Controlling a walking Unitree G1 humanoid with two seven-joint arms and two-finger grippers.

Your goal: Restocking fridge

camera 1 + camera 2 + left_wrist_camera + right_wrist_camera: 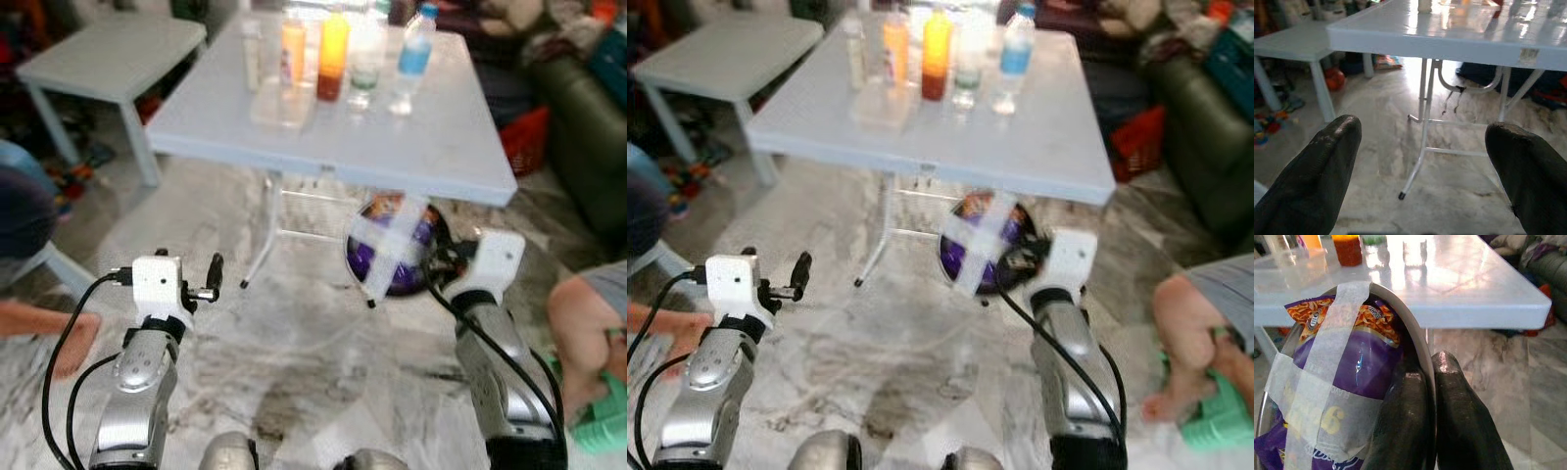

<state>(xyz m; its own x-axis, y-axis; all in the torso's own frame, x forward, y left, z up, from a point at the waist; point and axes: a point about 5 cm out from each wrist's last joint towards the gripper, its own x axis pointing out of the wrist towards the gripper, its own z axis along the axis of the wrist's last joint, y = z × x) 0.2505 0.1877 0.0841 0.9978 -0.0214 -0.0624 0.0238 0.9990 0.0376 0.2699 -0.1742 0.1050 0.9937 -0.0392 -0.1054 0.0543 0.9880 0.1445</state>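
My right gripper (438, 262) is shut on the rim of a metal bowl (1422, 362), held tilted in front of the white table's near edge. A purple snack bag (397, 253) lies in the bowl under crossed strips of white tape (1322, 367). My left gripper (214, 277) is raised low on the left, open and empty, its two fingers (1317, 171) wide apart and facing the table's legs. On the white table (431, 147) stand an orange juice bottle (332, 57), a second orange bottle (292, 49), a blue-labelled water bottle (413, 59), a glass (363, 80) and a clear box (284, 102).
A smaller white table (108, 54) stands at the back left. A person's leg and foot (583, 333) are at the right, another person's foot (59, 338) at the left. A dark sofa (588, 127) and red basket (524, 137) lie behind on the right. Marble floor (294, 372) lies ahead.
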